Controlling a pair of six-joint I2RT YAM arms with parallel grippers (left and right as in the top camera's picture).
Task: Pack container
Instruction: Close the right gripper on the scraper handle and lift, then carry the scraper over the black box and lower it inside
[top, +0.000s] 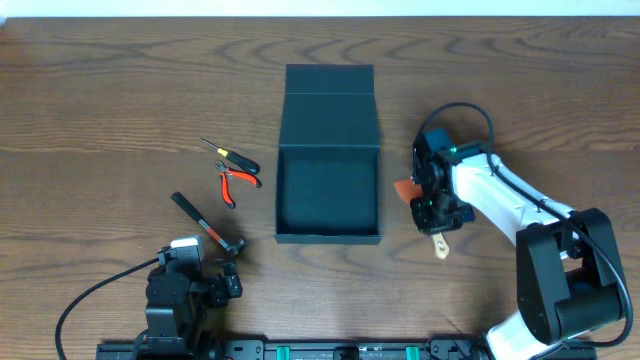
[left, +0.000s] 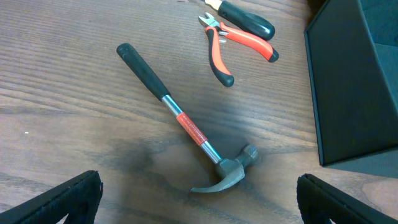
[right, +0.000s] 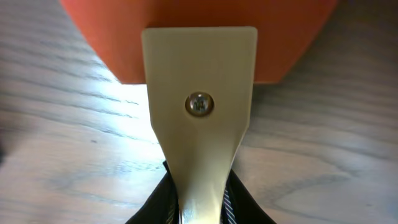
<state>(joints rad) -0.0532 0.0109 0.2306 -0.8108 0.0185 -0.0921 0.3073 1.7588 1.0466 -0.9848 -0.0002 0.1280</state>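
The container (top: 328, 195) sits mid-table, lid (top: 329, 105) open; probably light, stiff cardboard (grip a side, not the lid). The left gripper (left: 199, 208) hangs spread over 1 hammer (left: 180, 118); the right gripper (top: 434, 212) pinches an orange-bladed scraper (right: 199, 106) beside the container.

The scraper (right: 199, 93) loses its orange blade past the top edge and its handle inside the right hand (right: 199, 208).

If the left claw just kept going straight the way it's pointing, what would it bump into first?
Most likely the hammer: its head lies just ahead of the left gripper, in line with its open fingers. Depth is hard to judge; it may touch the table first.
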